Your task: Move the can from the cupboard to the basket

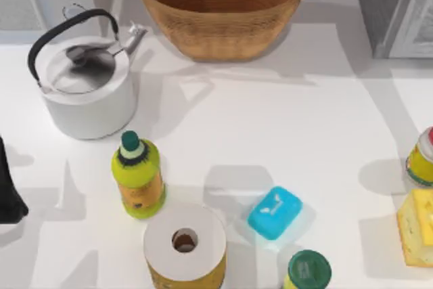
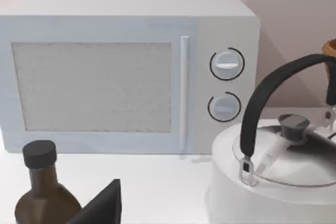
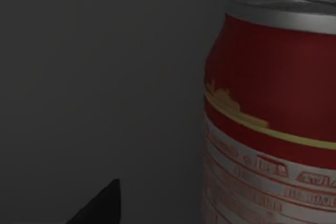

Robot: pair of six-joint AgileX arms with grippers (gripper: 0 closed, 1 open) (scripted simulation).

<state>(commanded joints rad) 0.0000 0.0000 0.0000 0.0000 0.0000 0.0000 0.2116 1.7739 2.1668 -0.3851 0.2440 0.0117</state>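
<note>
- The can (image 3: 268,114) stands upright in a dim grey space, close before the right wrist camera, silver top up.
- Of the right gripper one dark fingertip (image 3: 102,205) shows near the can, apart from it; whether its jaws are open or closed I cannot tell.
- The cupboard (image 1: 399,8) sits at the table's far right corner.
- The basket (image 1: 220,32) stands at the far middle, left of the cupboard.
- The kettle (image 1: 88,89) is left of the basket, before the microwave (image 2: 126,72).
- The left arm (image 1: 10,191) is at the table's left edge; a fingertip (image 2: 105,208) shows beside a dark bottle (image 2: 44,195); jaw state I cannot tell.
- Nearer lie a green bottle (image 1: 139,177), paper roll (image 1: 184,245), blue soap (image 1: 274,212) and green-lidded jar (image 1: 308,272).
</note>
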